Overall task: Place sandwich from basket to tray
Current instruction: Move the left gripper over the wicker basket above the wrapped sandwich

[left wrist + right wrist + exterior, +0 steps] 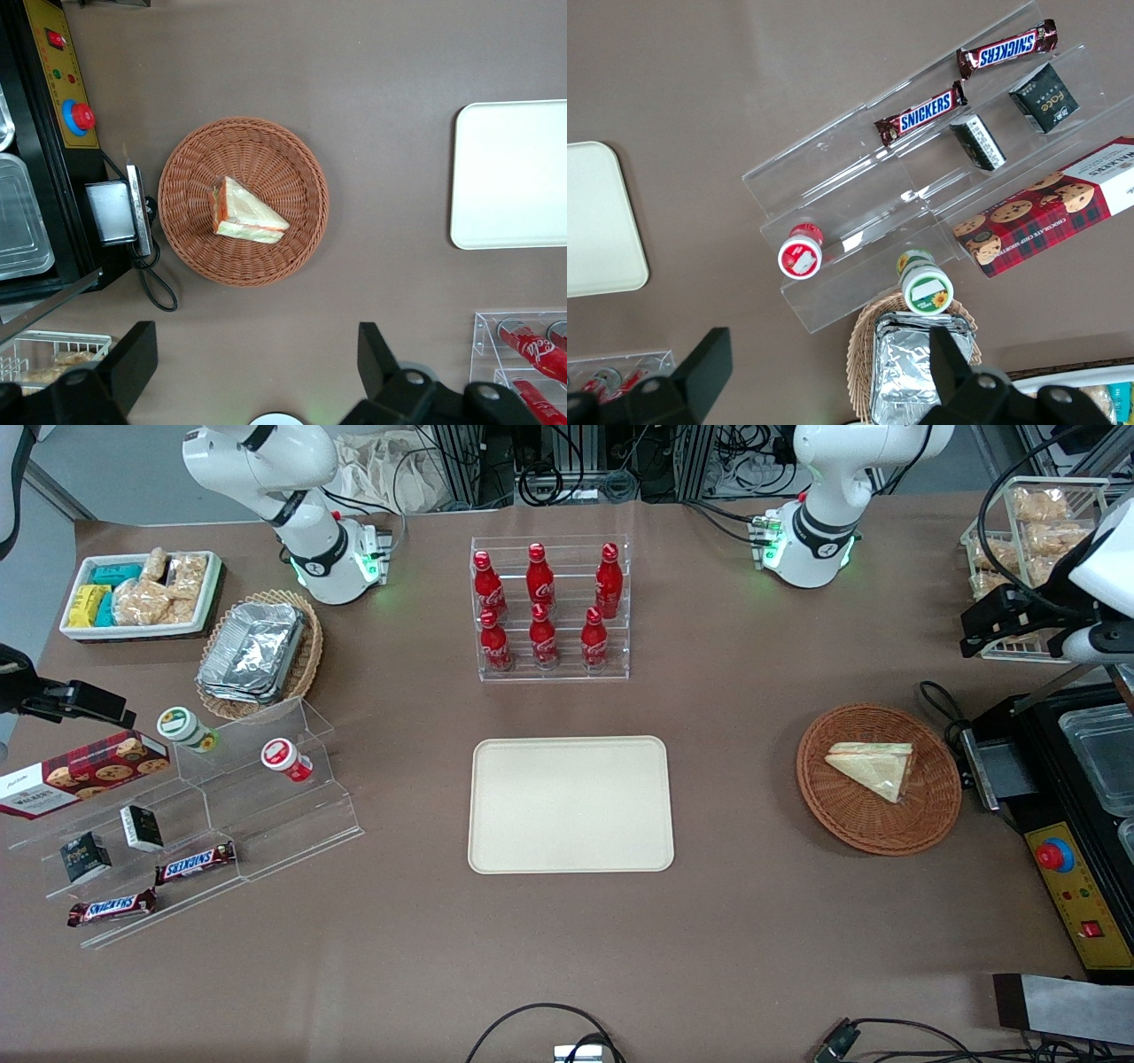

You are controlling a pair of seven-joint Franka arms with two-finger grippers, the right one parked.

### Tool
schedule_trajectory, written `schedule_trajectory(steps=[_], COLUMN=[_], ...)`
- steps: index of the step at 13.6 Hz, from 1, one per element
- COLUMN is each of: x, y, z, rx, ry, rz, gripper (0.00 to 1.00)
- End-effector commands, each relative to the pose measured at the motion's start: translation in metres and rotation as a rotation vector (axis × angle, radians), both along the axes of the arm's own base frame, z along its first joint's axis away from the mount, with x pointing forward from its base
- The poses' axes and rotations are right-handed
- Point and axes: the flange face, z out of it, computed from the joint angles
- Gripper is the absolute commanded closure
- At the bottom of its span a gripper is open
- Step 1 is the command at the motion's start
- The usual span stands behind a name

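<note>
My claw [252,367], fingers apart, hangs high above the table, off to the side of the wicker basket [306,230]; I should descend centred, pinching the wrapped sandwich [246,212] across its flat faces.

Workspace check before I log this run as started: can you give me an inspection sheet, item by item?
Surface: brown table, no spills seen.
Job's things: sandwich lies wrapped in the basket; tray holds nothing, nearer the table's middle.
Clutter: cola bottles in a clear rack; foil containers, cookie box, chocolate bars and snack packets toward the parked arm's end.
Grippers: gripper open, up above the table beside the basket, holding nothing.
Cables: black cable beside the basket, more at the table's near edge.
Surroundings: black machine with red button at the working arm's end.
</note>
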Motion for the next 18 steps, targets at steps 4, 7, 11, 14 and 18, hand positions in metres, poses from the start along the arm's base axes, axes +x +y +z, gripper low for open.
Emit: schedule_trajectory(steps=[4,7,11,14,18], x=[0.006,0.020,0.028,0.021,-0.004], y=[0.002,0.004,0.011,0.033,0.044], z=[-0.006,-0.029,-0.078,-0.115,-0.164], rx=[0.020,0.032,0.043,0.023,-0.009], ry=[0.027,0.063,0.116,0.104,0.055], rz=[0.046,0.298,0.425,0.519,0.672], gripper=[0.00,0.00,0.00,0.00,0.00])
